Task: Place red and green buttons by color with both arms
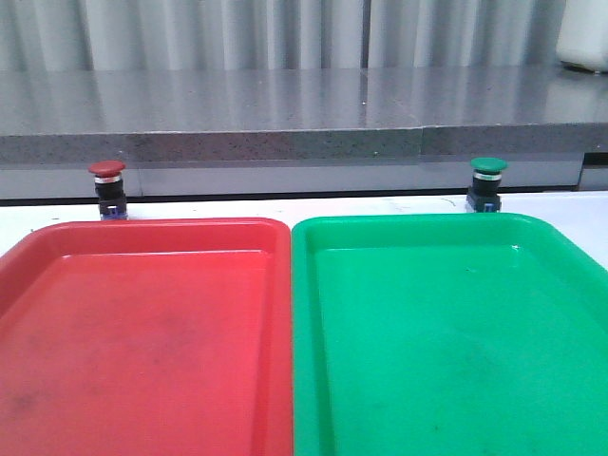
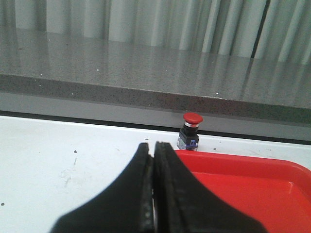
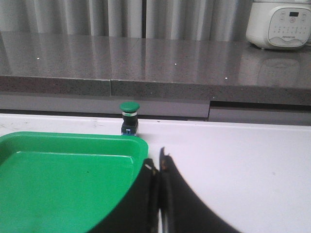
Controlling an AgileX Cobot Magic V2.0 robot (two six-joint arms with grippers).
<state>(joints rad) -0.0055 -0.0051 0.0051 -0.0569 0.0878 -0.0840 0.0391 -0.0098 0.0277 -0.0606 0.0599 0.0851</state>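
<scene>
The red button [image 1: 107,188] stands upright on the white table just behind the red tray's far left corner; it also shows in the left wrist view [image 2: 190,130]. The green button [image 1: 486,183] stands upright just behind the green tray's far edge, and shows in the right wrist view [image 3: 129,118]. My left gripper [image 2: 152,144] is shut and empty, short of the red button, by the red tray's corner. My right gripper [image 3: 156,158] is shut and empty, by the green tray's far corner, short of the green button. Neither gripper shows in the front view.
The red tray [image 1: 142,332] and green tray [image 1: 446,332] lie side by side, both empty. A grey stone ledge [image 1: 285,114] runs behind the buttons. A white appliance [image 3: 279,24] stands on the ledge at the far right.
</scene>
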